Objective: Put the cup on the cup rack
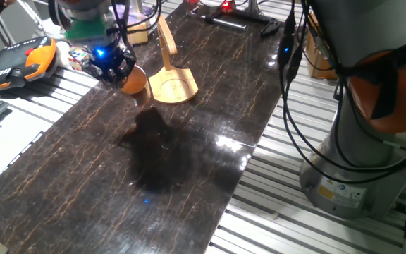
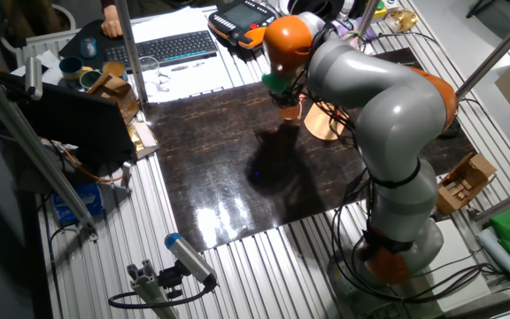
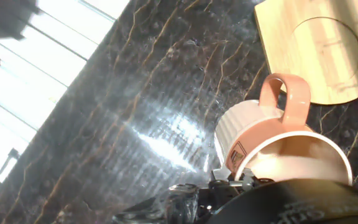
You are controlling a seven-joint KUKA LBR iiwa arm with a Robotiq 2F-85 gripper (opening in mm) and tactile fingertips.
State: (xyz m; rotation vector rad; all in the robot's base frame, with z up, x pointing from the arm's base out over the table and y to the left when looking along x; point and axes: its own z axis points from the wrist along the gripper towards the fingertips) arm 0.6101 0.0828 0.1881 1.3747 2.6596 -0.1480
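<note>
Hand view: the cup (image 3: 278,146) is seen close below the camera, pinkish-orange with a ribbed white outer band and, contrary to a plain tumbler, a looped handle that points up toward the cup rack (image 3: 319,46). Its pale inside is turned toward the lens, and its rim is met by the dark parts of the claw (image 3: 229,186) at the bottom edge. The fingers are pressed on the rim.

From one fixed view, the cup (image 1: 134,81) is seen just beside the left edge of the cup rack's (image 1: 172,86) flat base, directly under the claw (image 1: 111,67), which is lit by a blue light. The round recess of the base is bare, and the curved post is seen rising behind it. The rack is carried by the dark marbled surface (image 1: 189,162), the cup by the claw.

From the other fixed view, the cup is partly seen below the claw, and only part of the rack's base (image 2: 326,124) is shown.
</note>
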